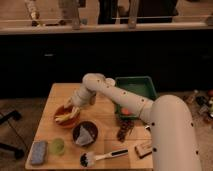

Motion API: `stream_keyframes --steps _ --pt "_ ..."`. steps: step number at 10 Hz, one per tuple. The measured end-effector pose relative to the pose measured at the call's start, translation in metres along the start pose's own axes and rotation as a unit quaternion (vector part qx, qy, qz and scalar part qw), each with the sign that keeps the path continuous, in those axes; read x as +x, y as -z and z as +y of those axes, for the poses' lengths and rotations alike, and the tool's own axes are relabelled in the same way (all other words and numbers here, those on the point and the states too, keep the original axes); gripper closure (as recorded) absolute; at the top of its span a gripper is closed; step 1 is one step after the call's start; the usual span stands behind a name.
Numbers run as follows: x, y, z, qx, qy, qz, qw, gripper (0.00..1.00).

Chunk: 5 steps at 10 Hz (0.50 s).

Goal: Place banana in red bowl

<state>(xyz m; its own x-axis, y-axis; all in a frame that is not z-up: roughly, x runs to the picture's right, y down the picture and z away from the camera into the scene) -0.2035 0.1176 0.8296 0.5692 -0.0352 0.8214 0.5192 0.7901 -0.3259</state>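
The red bowl (66,116) sits on the left part of the wooden table (107,145). A yellow banana (64,118) lies inside it. My gripper (70,105) is at the end of the white arm (117,92), right over the bowl's far rim, close above the banana.
A dark bowl (85,134) with a pale packet in it stands right of the red bowl. A green tray (136,93) holds an orange item at the back right. A blue sponge (38,151), a green cup (57,145), a dish brush (102,157) and a small brown item (143,148) lie near the front edge.
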Motion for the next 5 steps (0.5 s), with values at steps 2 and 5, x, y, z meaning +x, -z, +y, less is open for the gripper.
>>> stream_keyframes --steps 2,5 --pt "0.0021 0.0073 0.0021 0.005 0.001 -0.001 1.0000 0.20" --pt "0.0047 0.0137 0.0028 0.006 0.002 -0.004 1.0000 0.20"
